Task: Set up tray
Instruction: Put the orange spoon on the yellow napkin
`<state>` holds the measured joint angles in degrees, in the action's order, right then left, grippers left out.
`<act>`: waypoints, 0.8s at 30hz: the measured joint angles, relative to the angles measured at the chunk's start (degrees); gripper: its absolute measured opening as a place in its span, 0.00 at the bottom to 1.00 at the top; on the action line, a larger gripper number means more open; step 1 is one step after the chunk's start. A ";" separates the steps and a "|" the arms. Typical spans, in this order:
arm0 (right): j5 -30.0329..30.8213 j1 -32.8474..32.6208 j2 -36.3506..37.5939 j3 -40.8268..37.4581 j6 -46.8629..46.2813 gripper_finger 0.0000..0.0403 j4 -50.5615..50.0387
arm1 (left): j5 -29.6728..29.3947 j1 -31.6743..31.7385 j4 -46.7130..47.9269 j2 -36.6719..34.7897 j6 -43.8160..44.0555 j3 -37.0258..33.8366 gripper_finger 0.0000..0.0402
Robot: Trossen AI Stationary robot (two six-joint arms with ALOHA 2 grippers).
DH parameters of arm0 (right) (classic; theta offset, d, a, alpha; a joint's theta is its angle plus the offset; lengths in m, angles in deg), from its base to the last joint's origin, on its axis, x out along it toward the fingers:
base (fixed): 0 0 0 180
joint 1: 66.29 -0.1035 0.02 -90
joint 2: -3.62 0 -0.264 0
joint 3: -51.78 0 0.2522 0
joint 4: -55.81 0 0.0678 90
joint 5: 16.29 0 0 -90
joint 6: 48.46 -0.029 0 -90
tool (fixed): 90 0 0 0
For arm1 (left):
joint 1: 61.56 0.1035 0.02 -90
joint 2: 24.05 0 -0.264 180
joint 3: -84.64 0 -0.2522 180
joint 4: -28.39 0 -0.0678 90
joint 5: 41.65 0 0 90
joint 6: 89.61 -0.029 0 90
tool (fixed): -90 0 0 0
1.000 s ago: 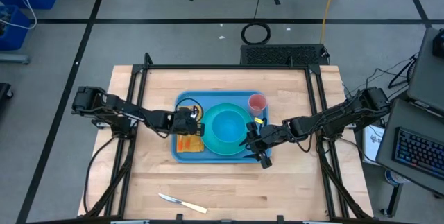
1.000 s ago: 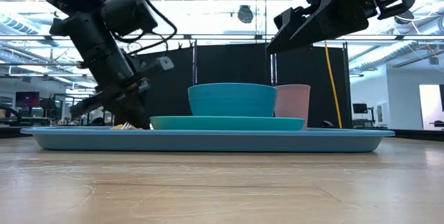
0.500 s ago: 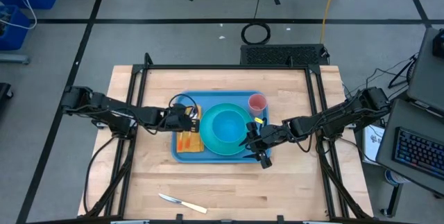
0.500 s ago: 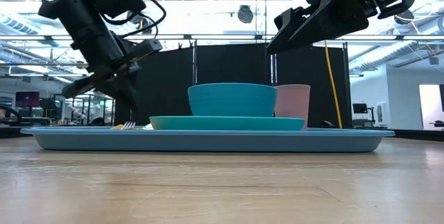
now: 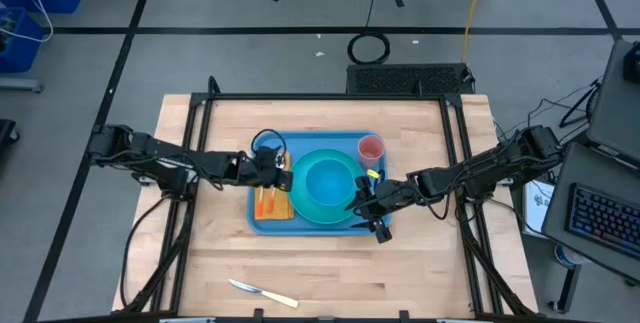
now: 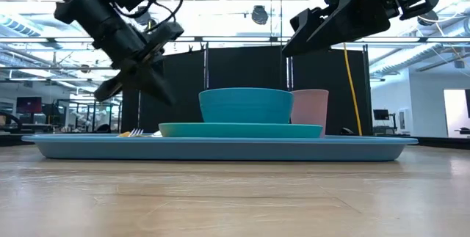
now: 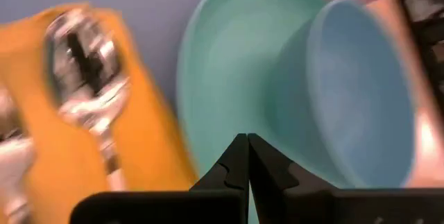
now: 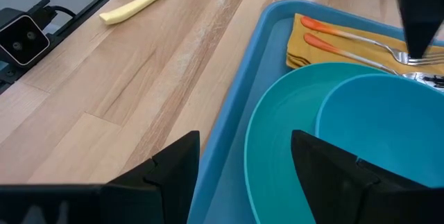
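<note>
I see the tray (image 5: pixel 262 225) lying flat, long axis left-right. My left gripper (image 5: pixel 279 167) hovers above it, pinched closed and empty. My right gripper (image 5: pixel 368 211) gapes wide, holding nothing.

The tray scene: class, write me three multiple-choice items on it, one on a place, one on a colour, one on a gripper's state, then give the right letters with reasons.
1. Where does the yellow-handled knife lie?
A. On the orange napkin
B. On the bare table near its front edge
C. Inside the bowl

2. What colour is the cup at the tray's far right corner?
A. Pink
B. Green
C. Black

3. How do the left gripper's fingers stand?
A. Wide apart
B. Closed on a fork
C. Shut, holding nothing

Answers:
1 B: the high view shows the knife on the wooden table, well off the tray.
2 A: the cup stands pink beside the turquoise plate in the high and low views.
3 C: the left wrist view shows the fingertips pressed together with nothing between them, above the plate's edge.
</note>
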<state>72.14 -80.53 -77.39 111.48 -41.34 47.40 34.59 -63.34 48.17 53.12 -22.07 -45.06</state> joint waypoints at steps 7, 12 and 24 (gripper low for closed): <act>0.00 0.01 0.00 0.00 0.00 0.54 -0.02 | -3.01 -0.70 11.55 0.02 4.01 -0.02 0.18; 0.00 0.01 0.00 0.00 0.00 0.54 -0.02 | -3.32 -1.94 11.99 0.43 4.68 -0.02 0.34; 0.00 0.00 0.00 0.00 -0.20 0.54 0.01 | -5.37 -4.43 14.10 5.13 7.40 -0.02 0.40</act>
<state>72.14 -80.53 -77.39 111.48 -41.54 47.41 29.22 -67.77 62.27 58.25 -14.67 -45.09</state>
